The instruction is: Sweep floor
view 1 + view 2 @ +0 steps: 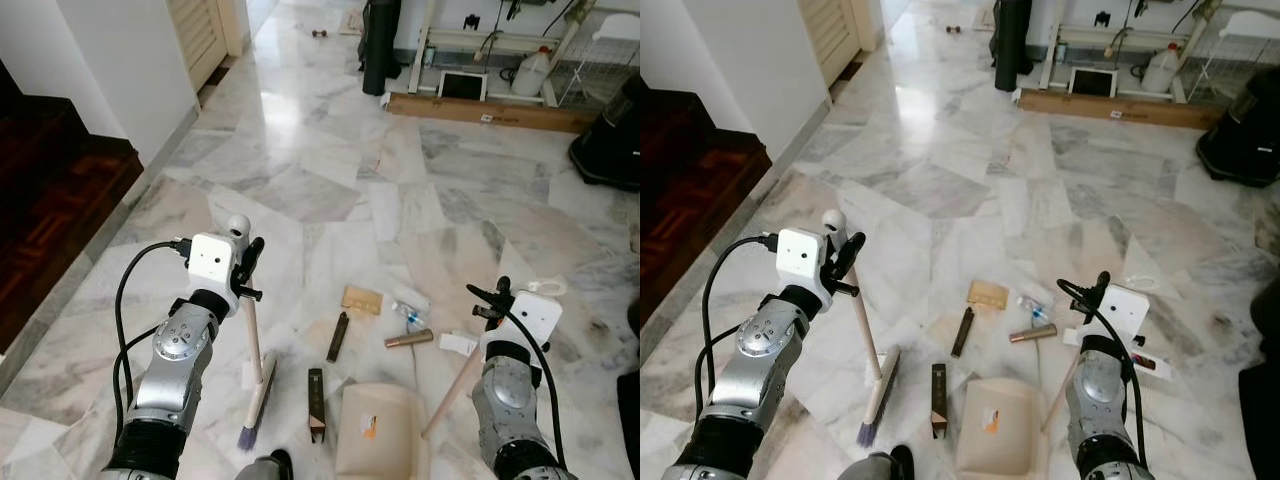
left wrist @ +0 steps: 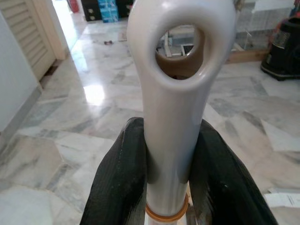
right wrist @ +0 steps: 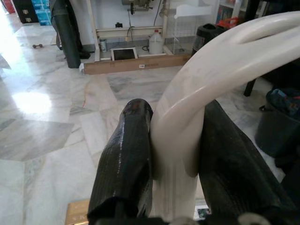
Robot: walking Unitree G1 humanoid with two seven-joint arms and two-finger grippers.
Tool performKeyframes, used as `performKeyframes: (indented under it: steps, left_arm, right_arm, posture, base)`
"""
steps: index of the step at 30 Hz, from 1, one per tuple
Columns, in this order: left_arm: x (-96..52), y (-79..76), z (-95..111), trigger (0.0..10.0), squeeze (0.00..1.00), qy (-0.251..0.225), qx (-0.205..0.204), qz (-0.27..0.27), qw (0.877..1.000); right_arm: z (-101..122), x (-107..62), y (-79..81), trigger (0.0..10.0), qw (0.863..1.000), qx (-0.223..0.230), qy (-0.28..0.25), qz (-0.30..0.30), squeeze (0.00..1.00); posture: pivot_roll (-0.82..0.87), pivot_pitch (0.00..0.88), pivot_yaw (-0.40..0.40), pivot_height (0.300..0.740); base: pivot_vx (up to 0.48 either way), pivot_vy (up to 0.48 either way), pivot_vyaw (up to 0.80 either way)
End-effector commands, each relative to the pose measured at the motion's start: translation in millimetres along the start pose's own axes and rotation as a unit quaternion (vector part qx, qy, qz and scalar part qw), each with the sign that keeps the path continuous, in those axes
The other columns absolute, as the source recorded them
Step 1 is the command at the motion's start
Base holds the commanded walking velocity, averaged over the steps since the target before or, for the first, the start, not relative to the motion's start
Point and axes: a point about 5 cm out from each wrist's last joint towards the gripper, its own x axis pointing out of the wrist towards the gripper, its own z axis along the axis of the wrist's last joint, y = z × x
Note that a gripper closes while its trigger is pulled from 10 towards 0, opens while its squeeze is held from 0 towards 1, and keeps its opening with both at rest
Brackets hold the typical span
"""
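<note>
My left gripper is shut on the white, ring-ended top of the broom handle, its black fingers pressed on both sides. The broom's wooden stick runs down to a purple-bristled head resting on the marble floor. My right gripper is shut on the white loop grip of the cream dustpan, which lies flat between my arms. Litter sits just beyond the pan: a tan card, a dark stick, a brown tube, a plastic wrapper, a white scrap and a dark box.
Dark wooden steps and a white wall close off the left. A long wooden plank, a white jug and a metal rack stand at the back. A black bin sits far right, and a tall black bag far back.
</note>
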Motion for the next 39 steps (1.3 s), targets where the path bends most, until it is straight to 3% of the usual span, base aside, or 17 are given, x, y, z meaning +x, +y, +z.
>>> performKeyframes:
  steps: [1,7,11,23,30,39]
  left_arm:
    - [-1.3,0.7,8.8,10.0,0.0,-0.014,0.01,-0.003,1.0]
    - [-3.3,0.7,12.3,10.0,0.0,-0.016,0.011,-0.005,1.0]
    - [-5.5,-1.0,14.5,10.0,0.0,-0.014,0.014,-0.011,1.0]
    - [-6.8,-1.5,23.8,10.0,0.0,-0.014,0.011,-0.026,1.0]
    - [1.7,0.7,20.1,10.0,0.0,-0.018,-0.009,-0.004,1.0]
    - [19.0,-8.5,10.7,10.0,0.0,-0.018,-0.012,-0.002,1.0]
  right_arm:
    - [4.4,3.3,-1.2,10.0,1.0,-0.003,-0.013,-0.003,0.0]
    - [19.3,15.2,-4.5,10.0,0.999,0.007,-0.043,-0.022,0.0]
    - [12.5,11.1,3.2,10.0,1.0,0.005,-0.025,-0.007,0.0]
    - [-24.9,-22.6,16.1,10.0,0.998,-0.006,0.051,0.023,0.0]
    - [-30.3,-28.3,14.9,10.0,0.998,-0.01,0.06,0.03,0.0]
    - [-26.2,-24.3,10.0,10.0,0.998,-0.007,0.047,0.038,0.0]
  posture:
    - [0.22,0.198,0.032,0.74]
    - [0.22,0.204,0.032,0.74]
    - [0.25,0.216,0.036,0.74]
    - [0.27,0.235,0.042,0.74]
    - [0.23,0.23,0.026,0.74]
    - [0.18,0.222,0.006,0.74]
  base:
    - [0.0,0.0,0.0]
    - [0.0,0.0,0.0]
    - [0.0,0.0,0.0]
    - [0.0,0.0,0.0]
    - [0.0,0.0,0.0]
    - [0.0,0.0,0.0]
